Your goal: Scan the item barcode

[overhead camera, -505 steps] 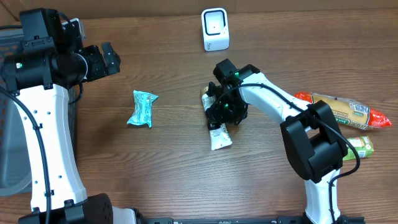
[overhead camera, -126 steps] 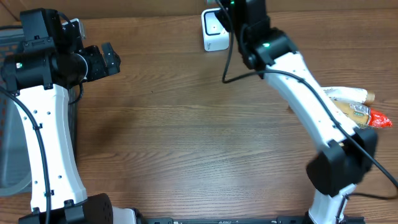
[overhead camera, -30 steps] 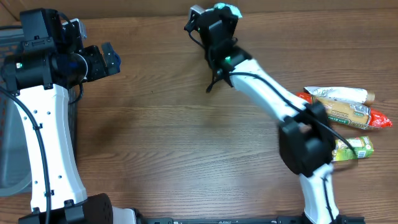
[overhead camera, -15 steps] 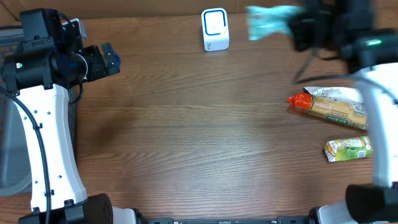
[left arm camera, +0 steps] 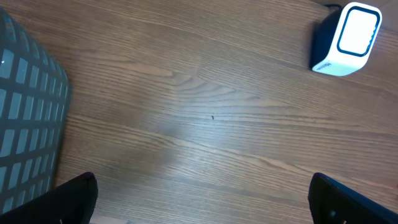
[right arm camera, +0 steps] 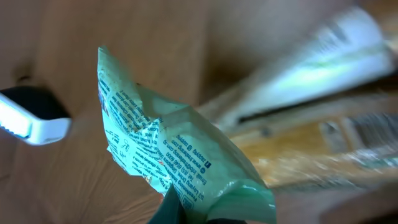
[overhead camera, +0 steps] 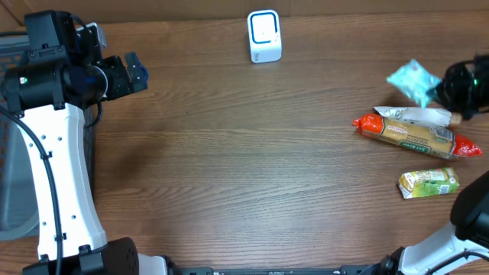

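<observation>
Half a second back the teal packet [overhead camera: 412, 79] was in the air to the right of the scanner [overhead camera: 264, 36]. Now it hangs near the right edge, just beside the white wrapper [overhead camera: 409, 114] lying on the counter [overhead camera: 252, 168]. The right fingers [overhead camera: 454, 85] are clamped on its end. The left fingers [left arm camera: 74, 199] stand wide apart, unmoved.

The wood-grain desk [overhead camera: 244, 168] carries a white scanner [overhead camera: 264, 36] upright at its far edge. Toward the right side lie 3 packets: a long yellow packet with red ends [overhead camera: 416, 136], a white packet [overhead camera: 412, 114] touching its far side, and a green packet [overhead camera: 429, 182] nearer, apart from both.
</observation>
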Controlling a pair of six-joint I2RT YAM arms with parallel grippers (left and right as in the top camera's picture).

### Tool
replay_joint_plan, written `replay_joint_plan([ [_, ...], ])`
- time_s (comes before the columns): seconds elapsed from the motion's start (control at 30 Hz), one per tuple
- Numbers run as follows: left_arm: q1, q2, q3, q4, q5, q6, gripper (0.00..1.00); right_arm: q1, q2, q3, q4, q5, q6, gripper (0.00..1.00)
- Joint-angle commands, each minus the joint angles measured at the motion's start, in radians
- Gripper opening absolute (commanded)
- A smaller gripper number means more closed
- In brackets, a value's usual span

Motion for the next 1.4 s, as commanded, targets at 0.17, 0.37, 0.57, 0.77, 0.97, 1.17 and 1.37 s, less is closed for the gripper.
replay_joint_plan([
  [0.17, 0.0, -0.003, 0.017, 0.0, 0.001, 0.023, 0.99, -0.018, -0.032, 0.009, -0.04, -0.029, -0.024, 0.61],
  [0.37, 0.0, -0.003, 0.017, 0.0, 0.001, 0.023, 1.0, 0.014, -0.196, 0.052, -0.074, -0.14, -0.15, 1.0],
  [0.57, 0.0, -0.003, 0.017, 0.0, 0.001, 0.023, 0.99, 0.14, -0.431, 0.061, -0.129, -0.142, -0.216, 1.0],
  [0.77, 0.0, -0.003, 0.017, 0.0, 0.001, 0.023, 0.99, 0.306, -0.661, 0.061, -0.185, -0.142, -0.225, 1.0],
  [0.97, 0.0, -0.002, 0.017, 0.0, 0.001, 0.023, 1.0, 0.317, -0.721, 0.061, -0.187, -0.142, -0.223, 1.0],
  [1.17, 0.0, -0.002, 0.017, 0.0, 0.001, 0.023, 1.0, 0.318, -0.724, 0.058, -0.204, -0.142, -0.303, 1.0],
  [1.37, 0.0, -0.002, 0.017, 0.0, 0.001, 0.023, 1.0, 0.317, -0.732, 0.003, -0.156, -0.075, -0.389, 1.0],
])
